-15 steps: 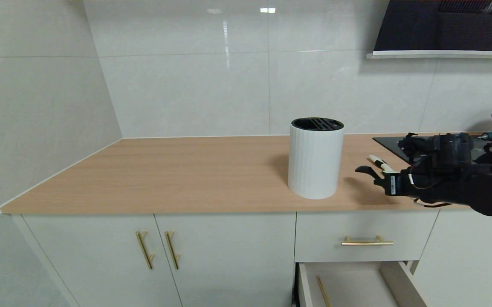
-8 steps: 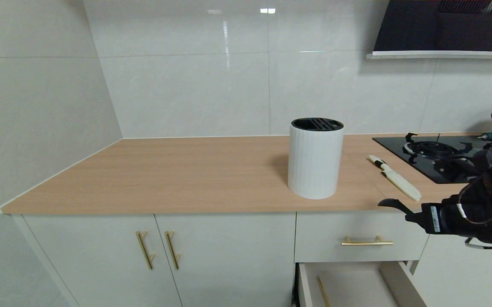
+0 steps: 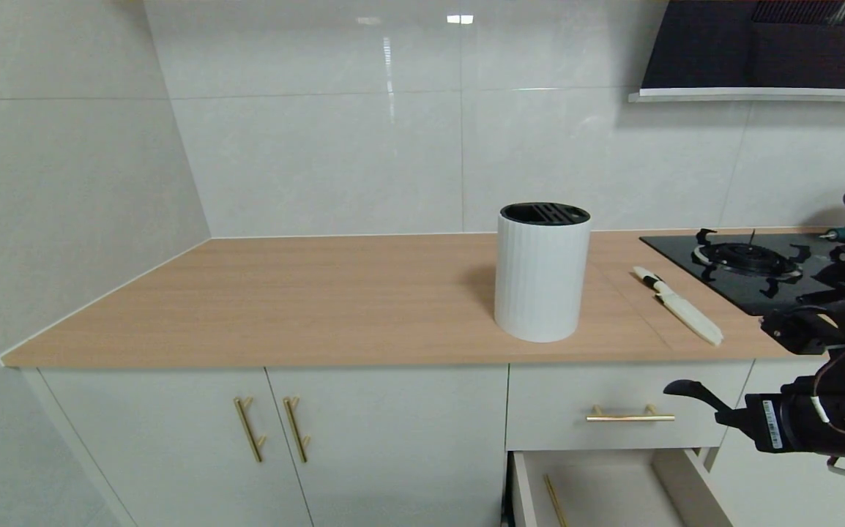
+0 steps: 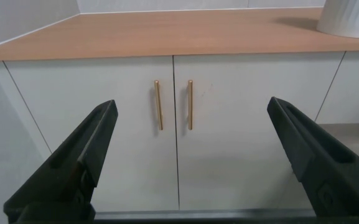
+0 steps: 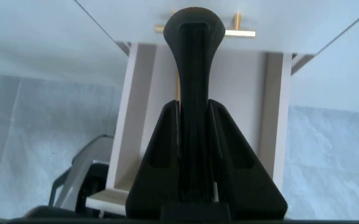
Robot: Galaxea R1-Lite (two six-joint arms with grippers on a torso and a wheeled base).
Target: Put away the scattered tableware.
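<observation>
Knife (image 3: 677, 305): cream blade, lying flat on the desk (image 3: 305, 307) between the white slotted holder (image 3: 541, 278) and the hob (image 3: 748, 267).
Lower drawer (image 3: 598, 490): pulled open, a thin gold rod (image 3: 554, 501) inside.
Right hand (image 3: 686, 389): fingers closed on a long black object, level with the upper drawer front.
Left hand (image 4: 191, 109): spread wide, facing the cupboard doors.

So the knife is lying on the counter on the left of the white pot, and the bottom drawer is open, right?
Not quite: the knife lies on the counter on the right of the white pot, as the head view shows. The bottom drawer is open, yes.
</observation>
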